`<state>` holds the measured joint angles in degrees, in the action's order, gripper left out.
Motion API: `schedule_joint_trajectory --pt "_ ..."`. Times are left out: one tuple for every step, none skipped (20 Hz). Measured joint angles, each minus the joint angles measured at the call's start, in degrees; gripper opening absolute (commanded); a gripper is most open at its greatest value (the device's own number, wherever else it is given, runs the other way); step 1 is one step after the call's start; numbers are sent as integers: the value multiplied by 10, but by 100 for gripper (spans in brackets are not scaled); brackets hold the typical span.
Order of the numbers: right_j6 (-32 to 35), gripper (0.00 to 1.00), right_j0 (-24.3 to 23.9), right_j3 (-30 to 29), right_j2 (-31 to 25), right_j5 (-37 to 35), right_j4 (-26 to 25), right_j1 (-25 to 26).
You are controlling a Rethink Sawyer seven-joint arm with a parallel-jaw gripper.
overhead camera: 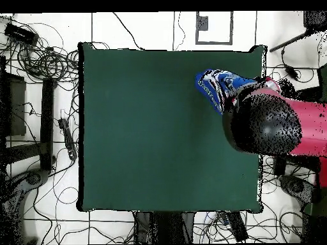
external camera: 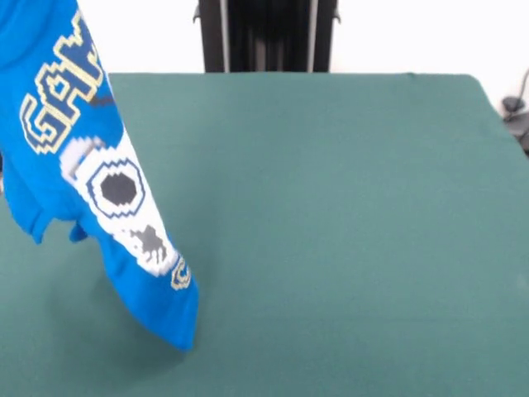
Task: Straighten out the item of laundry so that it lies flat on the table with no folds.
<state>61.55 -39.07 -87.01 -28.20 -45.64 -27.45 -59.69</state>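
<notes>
The bright blue T-shirt [external camera: 91, 182] hangs in the air over the left side of the green table [external camera: 331, 207]. Its yellow-edged dark blue "GAME" lettering and controller graphic face the camera. It drops from above the picture's top edge in a long bunched drape, and its lowest corner reaches down to the cloth. In the overhead view the T-shirt [overhead camera: 217, 86] shows as a narrow bundle near the table's [overhead camera: 159, 127] top right corner, running under the end of the red and black arm [overhead camera: 265, 124]. The gripper is hidden beneath that arm end and holds the T-shirt up.
The black pedestal [external camera: 266, 35] stands behind the table's far edge. Tangled cables [overhead camera: 38, 57] and stands lie on the floor around the table. A cable and plug [external camera: 514, 107] sit past the right corner.
</notes>
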Motion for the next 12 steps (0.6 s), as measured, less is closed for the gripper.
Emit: schedule_joint_trajectory --pt "0 0 0 -3 0 5 -1 1" --pt "0 0 0 -9 0 15 -4 3" --pt "0 0 0 -23 0 37 -11 8" --pt "0 0 0 -30 1 47 -14 10" --pt "0 0 0 -35 1 55 -17 12" --pt "0 0 1 -46 2 72 -22 17" --pt "0 0 1 -52 4 82 -24 19" --pt "0 0 1 -57 5 88 -26 20" --pt "0 0 5 -73 11 109 -30 25" --pt "0 0 6 -78 14 115 -31 26" --pt "0 0 11 -86 21 124 -33 26" --pt "1 0 15 -95 29 133 -35 26"
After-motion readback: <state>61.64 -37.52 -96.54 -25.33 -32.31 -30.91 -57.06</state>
